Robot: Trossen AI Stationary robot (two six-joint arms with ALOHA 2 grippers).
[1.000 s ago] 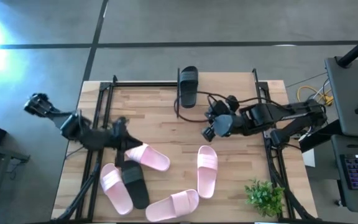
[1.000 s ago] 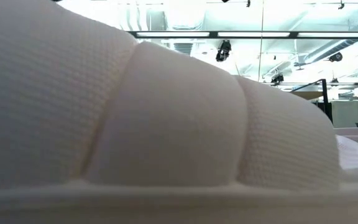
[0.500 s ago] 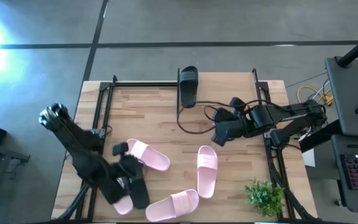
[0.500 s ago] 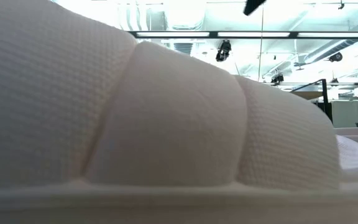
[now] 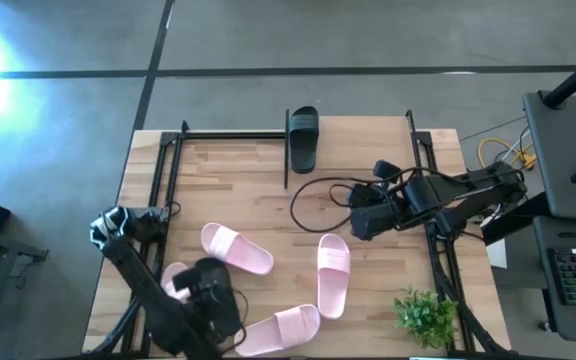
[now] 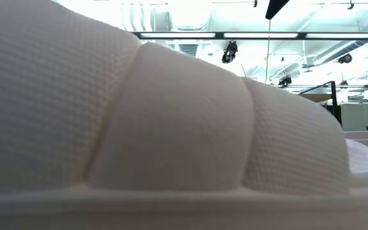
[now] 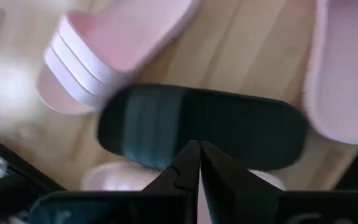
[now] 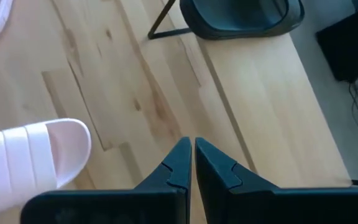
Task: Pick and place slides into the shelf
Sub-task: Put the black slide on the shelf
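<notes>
My left gripper point(image 5: 213, 300) point(image 7: 199, 149) is shut and sits over a black slide point(image 7: 204, 127) point(image 5: 220, 312) near the table's near-left corner. Pink slides lie around it point(image 5: 238, 250) point(image 5: 176, 283) point(image 5: 278, 328), with another farther right point(image 5: 333, 275). One pale strap point(image 6: 171, 115) fills the low view. A second black slide point(image 5: 303, 138) point(image 8: 241, 15) rests sole-down on the shelf's light plank point(image 8: 260, 93) by its black bar point(image 8: 163, 22) at the far edge. My right gripper point(image 5: 360, 222) point(image 8: 190, 146) is shut and hangs over bare wood right of centre. My left gripper's shut fingertips point(image 7: 191, 158) point down at the middle of the black slide, beside its strap point(image 7: 145, 118). They do not touch it. The slide lies flat on the table.
Black frame bars run along the table's left point(image 5: 163, 200) and right point(image 5: 430, 200) sides. A cable loop point(image 5: 313, 195) lies mid-table by the right arm. A small green plant point(image 5: 426, 315) stands at the near-right corner. Bare wood point(image 5: 228, 185) stretches between the slides and the shelf.
My left arm has swung toward the near edge, carrying its gripper from beside the pink slide left of centre to above the black slide. My right gripper has drawn back toward the table's right edge. No slide has moved.
</notes>
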